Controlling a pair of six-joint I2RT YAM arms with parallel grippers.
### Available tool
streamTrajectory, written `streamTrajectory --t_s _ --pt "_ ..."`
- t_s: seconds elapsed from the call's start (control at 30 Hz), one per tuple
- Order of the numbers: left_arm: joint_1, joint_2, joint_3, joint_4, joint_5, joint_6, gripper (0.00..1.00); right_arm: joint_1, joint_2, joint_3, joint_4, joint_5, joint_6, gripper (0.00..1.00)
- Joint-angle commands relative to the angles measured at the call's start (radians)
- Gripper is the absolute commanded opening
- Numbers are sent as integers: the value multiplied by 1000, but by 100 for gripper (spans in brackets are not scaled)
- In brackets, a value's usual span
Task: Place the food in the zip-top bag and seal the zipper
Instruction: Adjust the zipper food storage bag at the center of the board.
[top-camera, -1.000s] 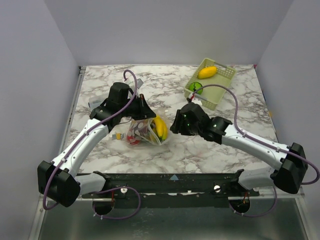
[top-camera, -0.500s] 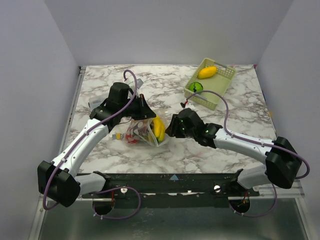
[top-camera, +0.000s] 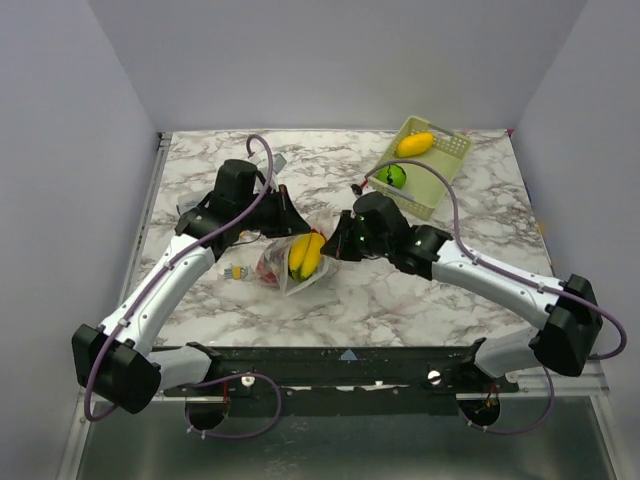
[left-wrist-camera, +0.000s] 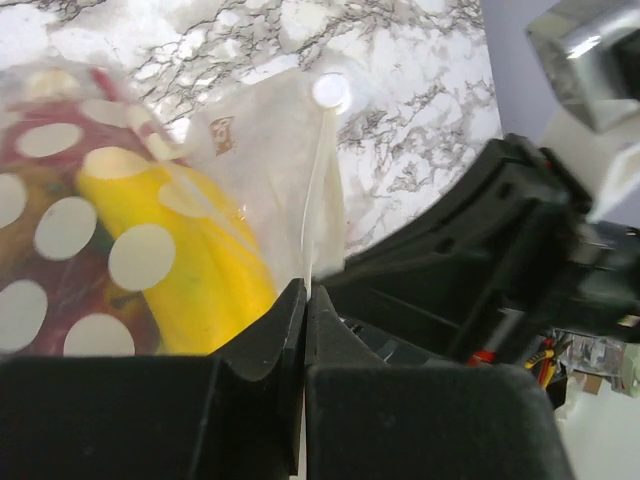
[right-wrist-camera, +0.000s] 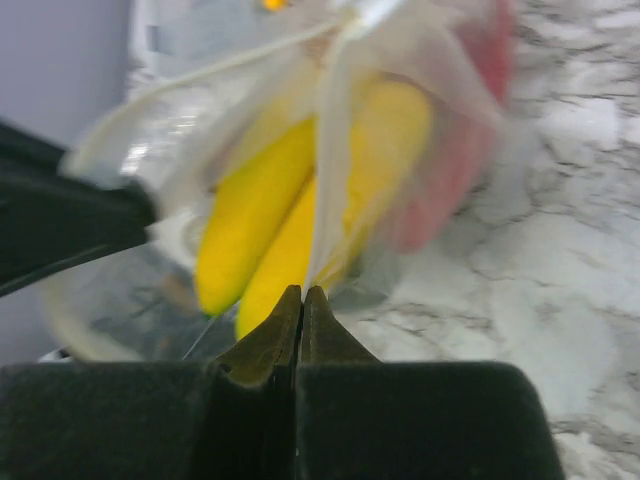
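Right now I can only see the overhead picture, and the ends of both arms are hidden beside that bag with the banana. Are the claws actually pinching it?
Observer: The left wrist view shows the left gripper shut on a thin edge of the zip-top bag.
Operator: And the other arm?
Observer: In the right wrist view the right gripper is shut on a fold of the bag too, with the banana just beyond its fingertips.
Operator: Is the bag plain?
Observer: No. Up close in the left wrist view it is printed with white dots.
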Motion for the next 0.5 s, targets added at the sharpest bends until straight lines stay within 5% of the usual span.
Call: streamTrajectory --t_s 0.0,0.23,0.33,0.47 --pt "-4 -23 118 -79 91 18 0 6 -98 134 -174 -172 139 0" --pt "-48 -140 37 -11 93 -11 0 7 -260 -67 10 -131 381 0" --pt "-48 -70 -22 0 60 4 0 8 -301 -203 135 -90 440 0" --pt "-51 85 108 -168 146 88 0 8 -291 -234 144 -67 451 0"
